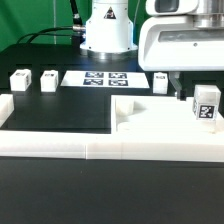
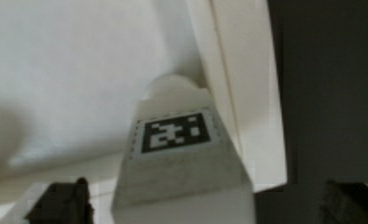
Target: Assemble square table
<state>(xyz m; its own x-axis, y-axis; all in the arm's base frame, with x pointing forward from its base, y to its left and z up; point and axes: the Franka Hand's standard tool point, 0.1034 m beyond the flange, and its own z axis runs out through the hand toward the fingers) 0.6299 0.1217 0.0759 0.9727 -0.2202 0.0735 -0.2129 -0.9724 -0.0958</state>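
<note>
The square tabletop slab [image 1: 150, 122] lies white and flat in the corner of the border wall, at the exterior view's right. One tagged leg [image 1: 206, 104] stands slightly tilted on the slab near its right edge. My gripper [image 1: 200, 88] hangs over this leg, open, with one dark finger [image 1: 178, 86] showing beside it. In the wrist view the leg [image 2: 177, 140] rises between my gripper's [image 2: 207, 208] fingers [image 2: 65, 202], with a gap on each side. Three more legs lie loose behind: two [image 1: 20, 81] [image 1: 48, 79] at the left, one [image 1: 160, 81] by the gripper.
The marker board [image 1: 100, 77] lies flat at the back centre, before the robot base [image 1: 107, 30]. The long low white border wall [image 1: 60, 140] runs across the front and up the left side. Dark table [image 2: 332, 90] shows past the slab's edge.
</note>
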